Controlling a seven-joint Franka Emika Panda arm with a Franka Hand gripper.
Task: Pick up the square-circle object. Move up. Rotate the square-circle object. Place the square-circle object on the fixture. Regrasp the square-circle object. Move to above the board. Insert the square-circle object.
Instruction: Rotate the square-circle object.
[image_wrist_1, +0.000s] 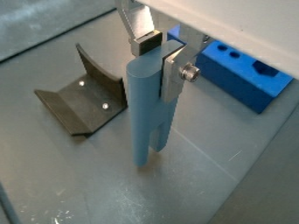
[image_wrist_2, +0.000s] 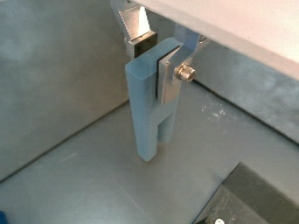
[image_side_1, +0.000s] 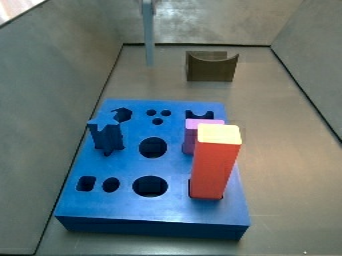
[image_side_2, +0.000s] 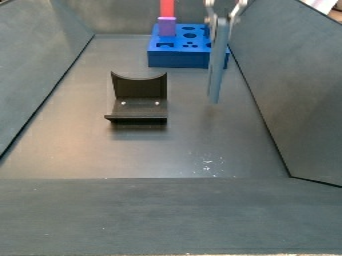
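Note:
My gripper (image_wrist_1: 160, 57) is shut on the top end of the square-circle object (image_wrist_1: 149, 109), a pale grey-blue bar that hangs upright. In both wrist views a silver finger plate (image_wrist_2: 170, 77) presses one side and a dark pad (image_wrist_2: 142, 40) the other. In a side view the square-circle object (image_side_2: 215, 65) stands beside the right wall, across the floor from the fixture (image_side_2: 136, 97), with my gripper (image_side_2: 222, 14) above it. Its lower end is close to the floor; I cannot tell whether it touches. The fixture (image_wrist_1: 82, 94) is dark, with a curved notch facing up.
On the board (image_side_1: 154, 205) stand a tall red-orange block (image_side_1: 214, 160) and a dark blue notched peg (image_side_1: 104, 135), among round and square holes. Grey walls enclose the floor on all sides. The fixture (image_side_1: 210, 65) sits near the back wall.

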